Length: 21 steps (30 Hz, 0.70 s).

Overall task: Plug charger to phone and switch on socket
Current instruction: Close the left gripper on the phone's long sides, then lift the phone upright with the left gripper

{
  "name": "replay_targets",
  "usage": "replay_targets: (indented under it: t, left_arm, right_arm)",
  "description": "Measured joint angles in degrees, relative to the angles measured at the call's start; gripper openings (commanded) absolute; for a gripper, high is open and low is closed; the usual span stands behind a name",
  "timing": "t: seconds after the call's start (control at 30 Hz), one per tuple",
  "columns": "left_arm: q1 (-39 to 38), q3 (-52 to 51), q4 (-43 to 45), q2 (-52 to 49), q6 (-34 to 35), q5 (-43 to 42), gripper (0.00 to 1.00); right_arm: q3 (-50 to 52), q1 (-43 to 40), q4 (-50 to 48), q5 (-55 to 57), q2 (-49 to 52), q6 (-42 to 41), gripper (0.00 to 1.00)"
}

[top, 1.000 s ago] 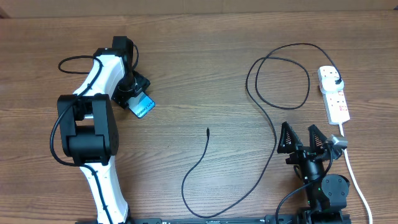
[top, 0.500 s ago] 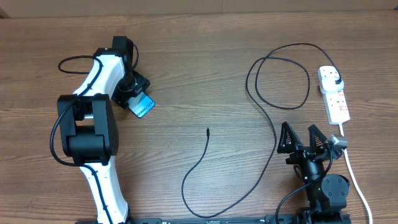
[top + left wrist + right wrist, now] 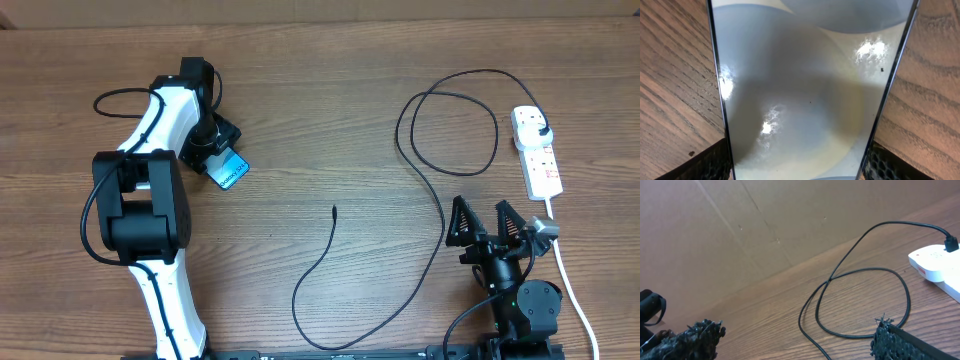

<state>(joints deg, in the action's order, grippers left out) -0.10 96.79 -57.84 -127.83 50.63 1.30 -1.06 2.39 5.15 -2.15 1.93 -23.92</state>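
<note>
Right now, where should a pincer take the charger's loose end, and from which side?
Grip the charger just behind its connector tip, coming straight down and closing across the cable. That end lies flat on bare table, and the run behind it is nearly straight. The open right pincer is free; the left pincer holds the phone.

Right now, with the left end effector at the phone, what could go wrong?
1. The left end effector pinches the phone by its edges only; it may slip or twist when lifted.
2. The charger crosses itself in a loop near the socket; pulling its connector tip could snag or drag the socket.
</note>
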Motion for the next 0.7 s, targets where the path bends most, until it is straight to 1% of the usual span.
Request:
replay_targets:
  t: [0.33,0.63,0.7]
  left_arm:
    - [0.15,7.98,-8.70,-3.43,-0.20,-0.11,0.04]
    - [0.15,19.61,-16.28,-3.52,-1.55,-0.26,0.04]
    - [0.15,21.66,-17.33,-3.52,-1.90,-1.40,0.04]
  right_arm:
    - [0.00,0.00,-0.02,0.00,0.00,-0.04,1.00]
    - [0.00,0.00,-0.02,0.00,0.00,-0.04,1.00]
    - [0.00,0.02,-0.04,0.02,0.00,-0.02,1.00]
